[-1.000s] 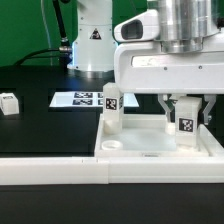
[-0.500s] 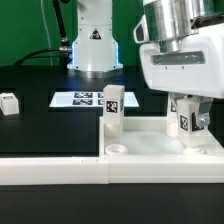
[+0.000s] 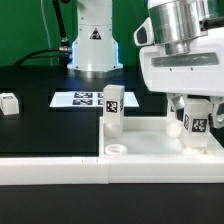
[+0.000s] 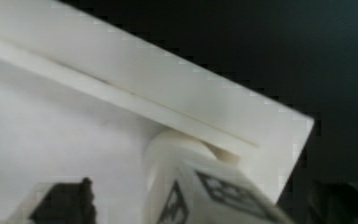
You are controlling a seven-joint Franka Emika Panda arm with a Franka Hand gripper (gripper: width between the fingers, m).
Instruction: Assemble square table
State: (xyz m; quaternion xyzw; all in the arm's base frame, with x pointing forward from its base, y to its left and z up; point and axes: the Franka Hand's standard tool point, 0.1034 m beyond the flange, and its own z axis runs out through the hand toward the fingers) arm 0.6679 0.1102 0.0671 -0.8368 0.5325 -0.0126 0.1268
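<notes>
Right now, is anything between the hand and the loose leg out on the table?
Yes. The hand straddles a leg on the tabletop; another upright leg at its corner stands roughly between the hand and the loose leg at the exterior view's left.

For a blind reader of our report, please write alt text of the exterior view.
A robot gripper straddles an upright tagged leg on the white square table top, at the exterior view's right. A second leg stands further left on it; a third leg sits apart on the black table.

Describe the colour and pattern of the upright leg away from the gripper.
White leg with a black-and-white tag; clearest in the exterior view.
</notes>
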